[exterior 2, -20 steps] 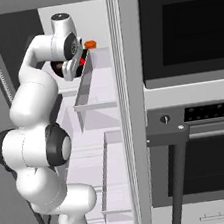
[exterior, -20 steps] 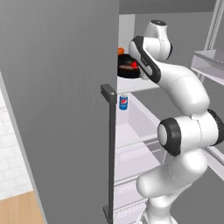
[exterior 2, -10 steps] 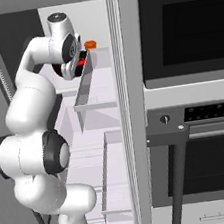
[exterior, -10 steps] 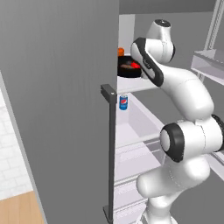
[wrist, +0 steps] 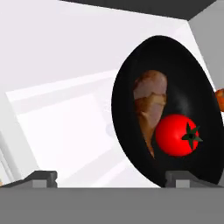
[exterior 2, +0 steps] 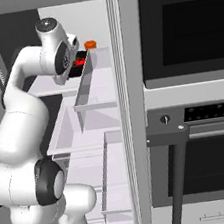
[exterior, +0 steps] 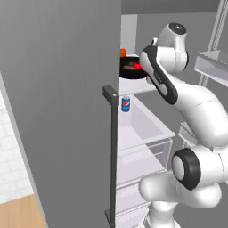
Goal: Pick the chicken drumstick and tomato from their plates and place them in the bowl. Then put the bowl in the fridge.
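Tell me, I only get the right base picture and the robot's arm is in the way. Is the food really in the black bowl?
Observer: Yes. In the hand view the tomato and the chicken drumstick both lie inside the bowl.
Operator: Is the robot holding the bowl?
Observer: No. The gripper is open, one fingertip at the bowl's near edge, the other well off it.
Operator: Where does the bowl sit?
Observer: The left base view shows it on a white shelf inside the fridge.
Operator: Anything under it?
Observer: A blue soda can stands one level down.

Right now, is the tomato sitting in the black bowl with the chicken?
Yes, in the hand view the red tomato lies inside the black bowl, right beside the chicken drumstick.
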Robot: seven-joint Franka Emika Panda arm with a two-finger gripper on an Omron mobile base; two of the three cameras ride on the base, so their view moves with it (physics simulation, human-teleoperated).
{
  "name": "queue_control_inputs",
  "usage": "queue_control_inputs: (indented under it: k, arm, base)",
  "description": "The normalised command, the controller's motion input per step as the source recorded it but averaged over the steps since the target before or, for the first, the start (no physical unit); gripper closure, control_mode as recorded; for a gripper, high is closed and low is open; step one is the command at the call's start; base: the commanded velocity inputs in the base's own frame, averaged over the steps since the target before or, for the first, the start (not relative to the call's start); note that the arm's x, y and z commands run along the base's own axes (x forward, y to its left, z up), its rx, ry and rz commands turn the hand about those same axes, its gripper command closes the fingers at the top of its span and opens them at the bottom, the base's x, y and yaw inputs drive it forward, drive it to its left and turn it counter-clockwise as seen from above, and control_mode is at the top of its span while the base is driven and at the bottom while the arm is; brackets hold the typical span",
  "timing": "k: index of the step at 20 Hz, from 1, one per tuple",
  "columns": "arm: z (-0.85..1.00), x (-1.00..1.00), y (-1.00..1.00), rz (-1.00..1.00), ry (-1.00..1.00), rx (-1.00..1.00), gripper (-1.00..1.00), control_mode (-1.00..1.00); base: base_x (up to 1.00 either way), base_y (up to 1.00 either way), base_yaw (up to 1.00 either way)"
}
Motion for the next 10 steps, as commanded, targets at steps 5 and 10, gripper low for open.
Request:
queue_control_inputs:
  k: [5, 10]
  arm:
    - [0.44, -0.35, 0.0, -0.15, -0.04, 0.12, -1.0, -1.0]
    - [0.22, -0.6, 0.11, -0.17, -0.04, 0.04, -1.0, -1.0]
  base:
    - [0.0, 0.0, 0.0]
    - [0.0, 0.0, 0.0]
